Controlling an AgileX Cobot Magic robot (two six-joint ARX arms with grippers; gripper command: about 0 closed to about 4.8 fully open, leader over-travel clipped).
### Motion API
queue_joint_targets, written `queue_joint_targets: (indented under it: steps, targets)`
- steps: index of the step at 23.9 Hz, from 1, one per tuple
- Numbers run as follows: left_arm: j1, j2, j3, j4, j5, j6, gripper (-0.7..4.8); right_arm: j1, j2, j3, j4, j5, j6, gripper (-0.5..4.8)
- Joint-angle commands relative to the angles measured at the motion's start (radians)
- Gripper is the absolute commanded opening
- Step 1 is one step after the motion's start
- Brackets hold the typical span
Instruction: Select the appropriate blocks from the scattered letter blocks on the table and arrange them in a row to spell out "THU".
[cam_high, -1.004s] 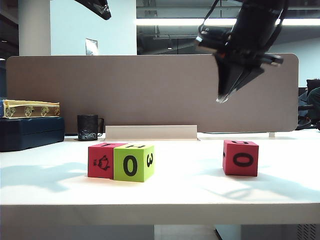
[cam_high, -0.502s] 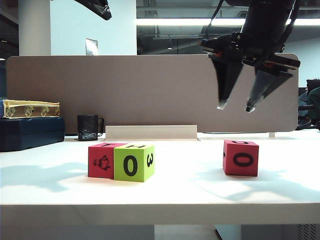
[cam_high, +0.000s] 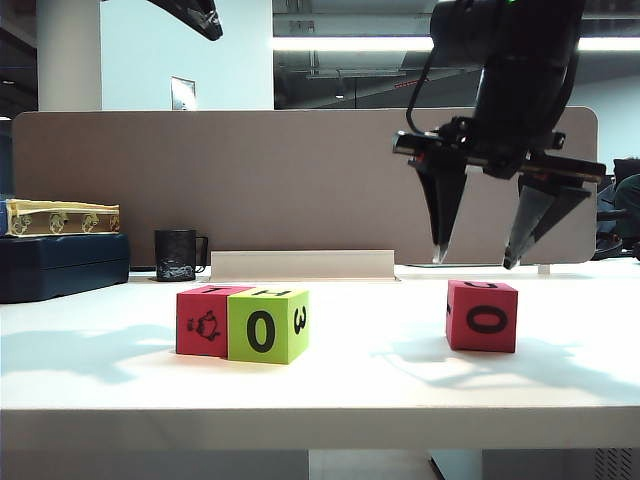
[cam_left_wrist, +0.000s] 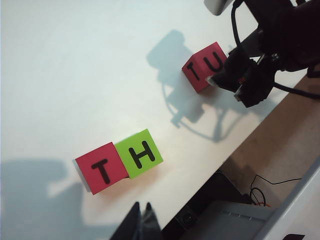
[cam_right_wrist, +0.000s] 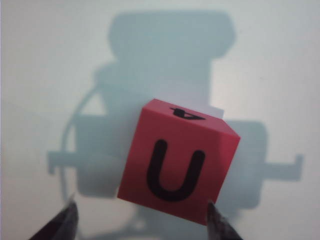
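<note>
On the white table (cam_high: 380, 385) a pinkish-red T block (cam_high: 202, 320) (cam_left_wrist: 101, 167) touches a lime green H block (cam_high: 267, 325) (cam_left_wrist: 139, 153) on its right, forming a row. A second pinkish-red block, with U on top (cam_high: 482, 316) (cam_left_wrist: 206, 66) (cam_right_wrist: 177, 161), stands alone far to the right. My right gripper (cam_high: 475, 262) (cam_right_wrist: 141, 210) hangs open just above the U block, one finger to each side, not touching it. My left gripper (cam_left_wrist: 142, 205) is shut and empty, high above the table's left part.
A grey-brown divider panel (cam_high: 300, 180) walls off the back, with a white strip (cam_high: 300, 265) at its foot. A black mug (cam_high: 176, 255) and a dark blue case (cam_high: 60, 265) carrying a yellowish tray (cam_high: 60, 217) stand at the back left.
My right gripper has gone from shut to open, turned at the wrist and come down until its fingertips hang just over the U block. The left arm and all blocks stayed put.
</note>
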Motion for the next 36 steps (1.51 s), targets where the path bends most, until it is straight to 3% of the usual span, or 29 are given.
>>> queue_joint_targets:
  steps: [1,5,22,24,26,28,36]
  targets:
    - [0.000,-0.003,0.003,-0.009,0.007,0.001,-0.05,0.000,0.012,0.004,-0.013,0.006,0.011,3.50]
    - [0.000,-0.003,0.003,-0.017,0.009,0.001,-0.05,-0.001,0.012,0.004,-0.014,0.044,0.020,4.20]
    - [0.000,-0.004,0.004,-0.024,0.010,0.001,-0.05,-0.001,0.089,0.004,0.038,0.043,0.047,4.17]
    - [0.000,-0.004,0.004,-0.025,0.010,0.001,-0.05,-0.001,0.094,0.004,0.043,0.044,0.047,3.79]
    - [0.000,-0.004,0.004,-0.025,0.010,0.001,-0.05,-0.001,0.097,0.004,0.050,0.044,0.047,2.86]
    - [0.000,-0.004,0.004,-0.026,0.010,0.001,-0.05,-0.001,0.097,0.004,0.056,0.044,0.047,2.27]
    - [0.000,-0.004,0.004,-0.033,0.010,0.001,-0.05,0.000,0.097,0.004,0.063,-0.006,0.048,2.19]
